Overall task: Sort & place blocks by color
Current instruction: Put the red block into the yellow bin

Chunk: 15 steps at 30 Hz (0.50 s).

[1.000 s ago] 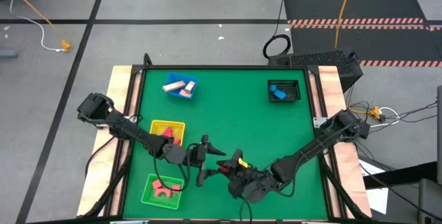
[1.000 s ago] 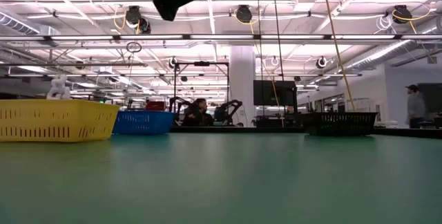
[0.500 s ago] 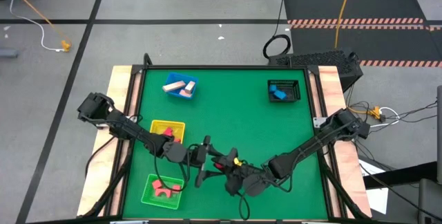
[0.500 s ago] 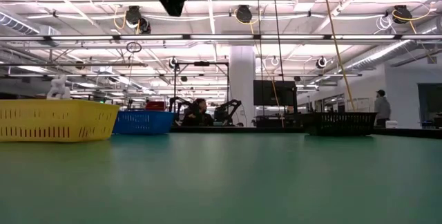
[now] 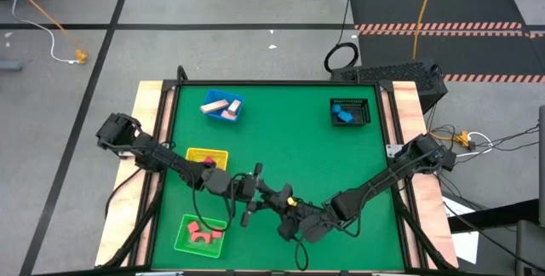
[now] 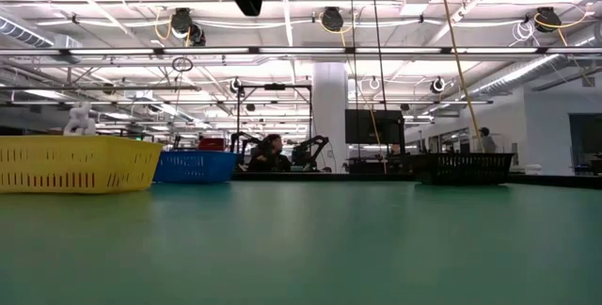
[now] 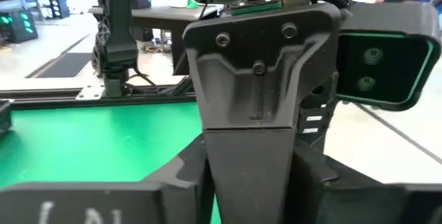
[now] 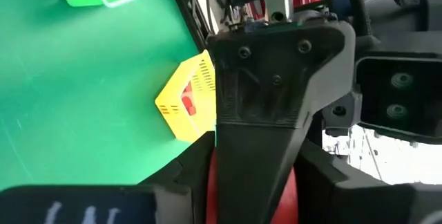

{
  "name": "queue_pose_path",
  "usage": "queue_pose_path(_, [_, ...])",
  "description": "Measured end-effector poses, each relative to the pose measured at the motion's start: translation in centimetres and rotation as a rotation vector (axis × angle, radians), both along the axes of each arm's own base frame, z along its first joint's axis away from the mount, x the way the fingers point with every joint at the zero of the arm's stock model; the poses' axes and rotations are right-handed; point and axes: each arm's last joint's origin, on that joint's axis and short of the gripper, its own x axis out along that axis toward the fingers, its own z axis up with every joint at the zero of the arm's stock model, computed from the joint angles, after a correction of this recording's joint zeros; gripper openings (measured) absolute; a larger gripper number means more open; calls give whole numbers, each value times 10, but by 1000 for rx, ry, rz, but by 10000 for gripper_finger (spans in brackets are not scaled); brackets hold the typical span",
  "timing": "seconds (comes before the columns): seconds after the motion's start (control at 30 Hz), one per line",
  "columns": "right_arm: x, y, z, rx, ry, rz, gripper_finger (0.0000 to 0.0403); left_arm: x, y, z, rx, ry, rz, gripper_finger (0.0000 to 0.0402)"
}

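Slotted yellow plastic tray [image 8: 188,104], square

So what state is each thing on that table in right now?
Blue tray: holds tan blocks.
Yellow tray: holds a red block.
Green tray: holds red blocks.
Basket: holds a blue block.
Left gripper: nose to nose with right gripper, above the table.
Red piece: between the grippers, off the table.

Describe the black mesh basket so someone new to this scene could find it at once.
On the green table, look to the far corner on the right arm's side. The black mesh basket sits there alone, holding blue blocks; it is dark, unlike the blue tray, yellow tray and green tray.
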Motion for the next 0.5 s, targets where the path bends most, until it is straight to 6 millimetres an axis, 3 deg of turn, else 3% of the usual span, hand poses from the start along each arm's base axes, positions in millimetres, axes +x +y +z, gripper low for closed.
queue_pose_path(0.13, [0, 0, 0, -13, -2, -2, 132, 1, 3, 0, -28, 9, -12, 93])
queue_pose_path(0.37, [0, 2, 1, 89, -42, -24, 143, 2, 6, 0, -32, 15, -30, 88])
queue_pose_path(0.5, [-1, 0, 2, 195, -112, -121, 167, 3, 7, 0, -23, 11, -19, 87])
